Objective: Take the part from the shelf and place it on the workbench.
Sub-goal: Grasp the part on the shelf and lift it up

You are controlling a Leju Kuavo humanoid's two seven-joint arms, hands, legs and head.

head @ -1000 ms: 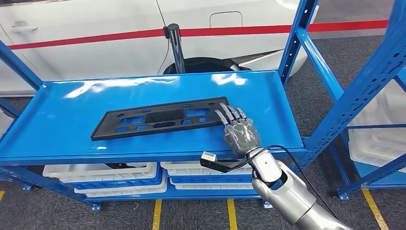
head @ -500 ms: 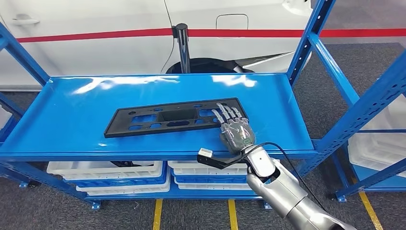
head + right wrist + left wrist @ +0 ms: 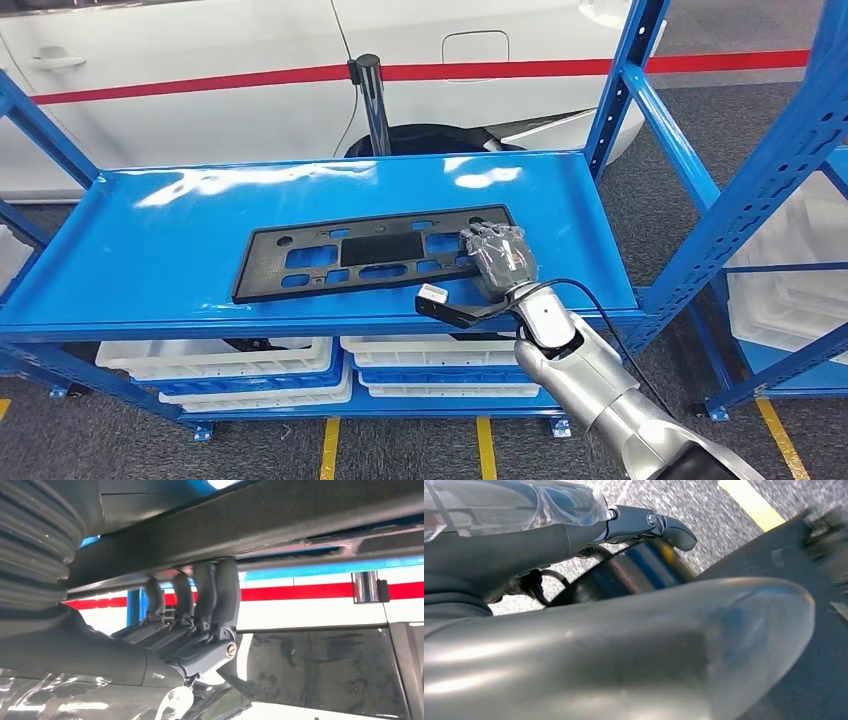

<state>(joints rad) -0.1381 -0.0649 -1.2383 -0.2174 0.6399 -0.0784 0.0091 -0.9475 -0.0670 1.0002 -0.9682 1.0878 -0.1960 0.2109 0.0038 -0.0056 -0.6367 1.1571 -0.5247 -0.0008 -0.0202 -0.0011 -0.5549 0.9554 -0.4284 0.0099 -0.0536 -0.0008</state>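
Note:
The part (image 3: 350,255), a long flat black plastic plate with several cut-outs, lies on the blue shelf (image 3: 140,250). My right hand (image 3: 500,258) grips its right end, fingers curled over the edge. In the right wrist view the dark fingers (image 3: 200,595) hook around the part's black edge (image 3: 300,515). In the left wrist view my left hand (image 3: 624,635) hangs over the floor with its thumb and a dark finger (image 3: 649,525) stretched out, holding nothing.
A white car (image 3: 200,60) stands right behind the shelf, with a red barrier belt and a black post (image 3: 372,100) before it. Blue uprights (image 3: 620,80) rise at the shelf's right. White bins (image 3: 220,365) sit on the level below. Yellow lines (image 3: 328,450) mark the floor.
My right hand's fingers lay flat on the part's right end; they are now curled around it. The camera has shifted a little between frames.

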